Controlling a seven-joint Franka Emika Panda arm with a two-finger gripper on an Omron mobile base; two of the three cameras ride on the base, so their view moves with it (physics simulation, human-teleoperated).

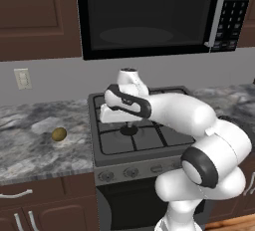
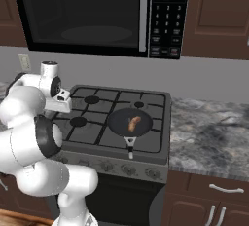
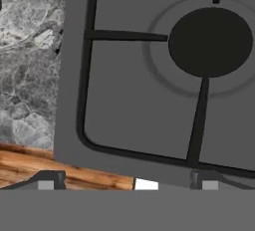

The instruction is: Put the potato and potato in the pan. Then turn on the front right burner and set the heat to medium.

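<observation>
The frying pan (image 2: 130,122) sits on the front right burner of the stove (image 2: 160,148), low and centre in the right base view, its thin handle pointing toward the knob panel. That placement suits the task: the pan is already over the burner that is to be lit. Inside it lies the elongated orange-brown potato (image 2: 133,122), near the middle of the pan floor; nothing else is in the pan.

The round olive-yellow potato (image 1: 59,134) rests on the marbled grey bench (image 1: 30,150), at the left of the left base view, well apart from the stove and the pan. By my judgement, half the loading is done and this one is next.

The tool (image 3: 127,180) hangs over the front left part of the stove, above the grate beside a burner cap (image 3: 210,42), with the bench at the left edge of the hand view. Its two finger tips (image 3: 46,181) stand far apart at the bottom of that view, fully spread, with nothing between them. The arm (image 1: 164,110) reaches across the cooktop in the middle of the left base view.
</observation>
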